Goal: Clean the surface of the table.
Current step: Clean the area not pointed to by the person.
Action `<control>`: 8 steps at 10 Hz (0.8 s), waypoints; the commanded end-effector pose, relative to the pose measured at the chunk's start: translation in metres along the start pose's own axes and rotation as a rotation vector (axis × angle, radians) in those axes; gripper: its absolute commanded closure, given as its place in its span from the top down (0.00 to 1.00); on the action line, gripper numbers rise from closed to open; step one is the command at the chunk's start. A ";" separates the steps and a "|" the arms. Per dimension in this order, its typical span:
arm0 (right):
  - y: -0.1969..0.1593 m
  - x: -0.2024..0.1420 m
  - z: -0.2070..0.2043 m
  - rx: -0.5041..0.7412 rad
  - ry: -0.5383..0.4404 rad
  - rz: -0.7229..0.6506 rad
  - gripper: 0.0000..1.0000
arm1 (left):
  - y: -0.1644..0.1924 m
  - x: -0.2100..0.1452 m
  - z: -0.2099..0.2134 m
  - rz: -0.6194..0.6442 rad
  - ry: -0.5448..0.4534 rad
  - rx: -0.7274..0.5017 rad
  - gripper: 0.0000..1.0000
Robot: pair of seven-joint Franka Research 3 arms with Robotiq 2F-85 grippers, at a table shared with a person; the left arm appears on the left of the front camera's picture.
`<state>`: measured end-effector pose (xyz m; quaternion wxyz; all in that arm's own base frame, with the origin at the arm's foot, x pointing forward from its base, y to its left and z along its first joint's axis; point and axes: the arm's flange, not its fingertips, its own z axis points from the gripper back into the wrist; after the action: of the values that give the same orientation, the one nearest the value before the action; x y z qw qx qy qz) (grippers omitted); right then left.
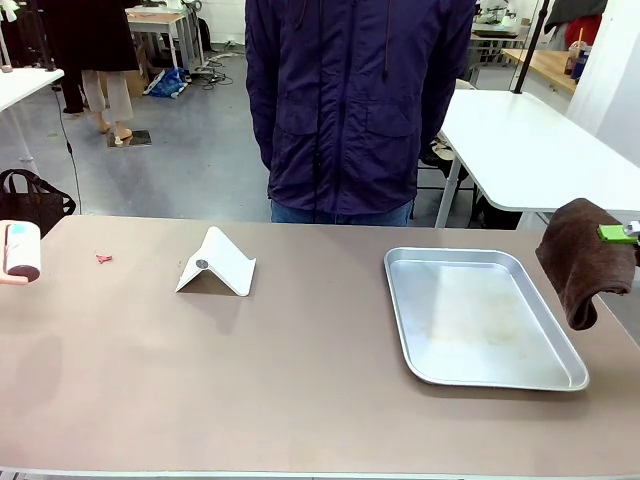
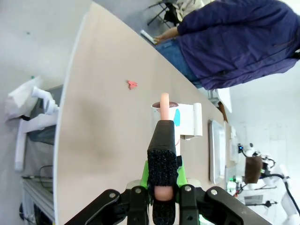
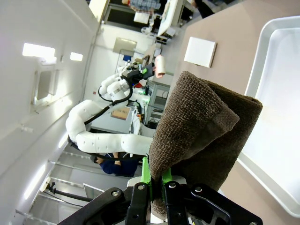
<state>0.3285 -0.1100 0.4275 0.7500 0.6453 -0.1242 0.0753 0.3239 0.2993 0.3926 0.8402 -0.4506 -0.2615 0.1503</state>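
Table [image 1: 300,410] foremost; left gripper [image 2: 163,138] clamped tight on lint roller [image 2: 165,104] handle; right gripper [image 3: 157,177] pinched closed on brown cloth [image 3: 201,136], hanging beside silver tray [image 1: 395,300].

Bright, even overhead light is filling the front view; the table [image 1: 300,400] is carrying a soft, faint shadow beside the white stand [image 1: 217,262], and the tray [image 1: 398,310] is giving off a mild sheen. In the left wrist view the table's edge is bowing with wide-angle distortion and the background is washing out white. In the right wrist view wall lights [image 3: 35,49] are blowing out, and the tray is glaring against the dark cloth [image 3: 201,126].
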 end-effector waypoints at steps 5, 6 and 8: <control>0.003 0.002 0.001 0.011 -0.007 0.016 0.10 | 0.009 0.027 -0.007 0.042 -0.024 0.042 0.19; 0.003 0.002 0.001 0.011 -0.007 0.016 0.10 | 0.009 0.036 -0.012 0.049 -0.014 0.039 0.05; 0.003 0.002 0.001 0.011 -0.007 0.016 0.10 | 0.006 0.056 -0.027 0.057 0.014 0.043 0.05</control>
<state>0.3286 -0.1101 0.4277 0.7501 0.6451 -0.1243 0.0754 0.3726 0.3091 0.3885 0.8491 -0.4375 -0.2427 0.1696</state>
